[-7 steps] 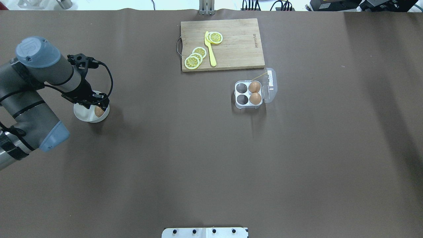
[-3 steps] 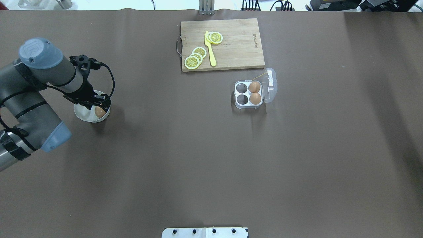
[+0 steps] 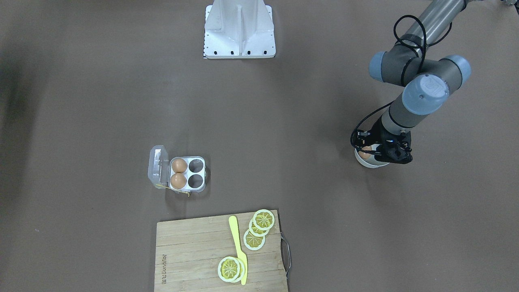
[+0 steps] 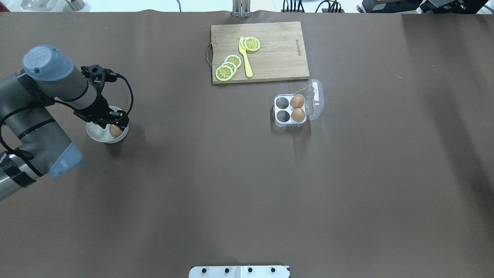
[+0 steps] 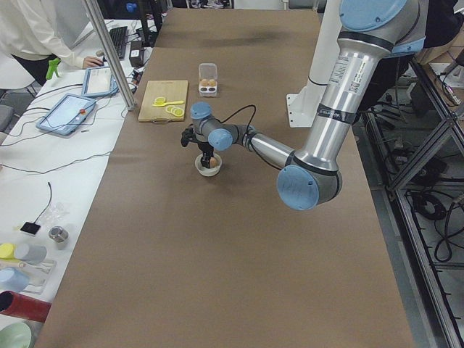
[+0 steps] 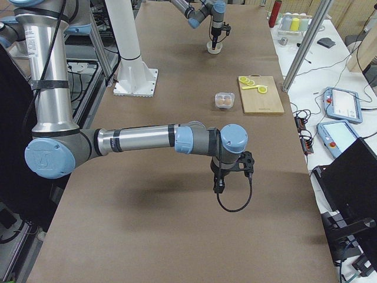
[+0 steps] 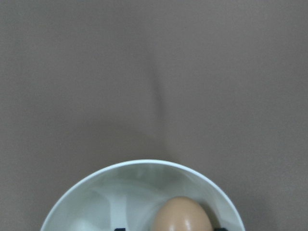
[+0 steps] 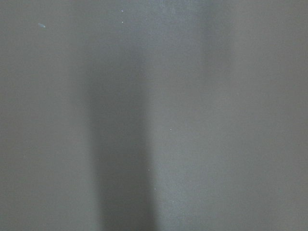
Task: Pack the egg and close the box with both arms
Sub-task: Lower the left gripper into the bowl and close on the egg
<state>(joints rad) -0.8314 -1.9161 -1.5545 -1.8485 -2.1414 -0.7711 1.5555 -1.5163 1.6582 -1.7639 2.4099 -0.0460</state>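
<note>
A tan egg [image 4: 115,130] lies in a white bowl [image 4: 94,135] at the table's left; it also shows in the left wrist view [image 7: 183,215] and the front view [image 3: 365,154]. My left gripper [image 4: 114,126] is down in the bowl, open, with a black fingertip on each side of the egg. The clear box [image 4: 283,102] stands mid-table with its lid [image 4: 316,99] open to the right. It holds two eggs [image 4: 296,102] [image 4: 298,114] in its right cells; the left cells are empty. My right gripper [image 6: 219,187] hangs above bare table; I cannot tell whether it is open or closed.
A wooden cutting board [image 4: 278,58] with lemon slices [image 4: 225,71] and a yellow knife [image 4: 245,58] lies behind the box. The white robot base [image 3: 239,28] is at the near edge. A white side table with tablets runs along the far edge.
My left arm has shifted slightly, its gripper staying in the bowl around the egg. The box and its eggs have not moved.
</note>
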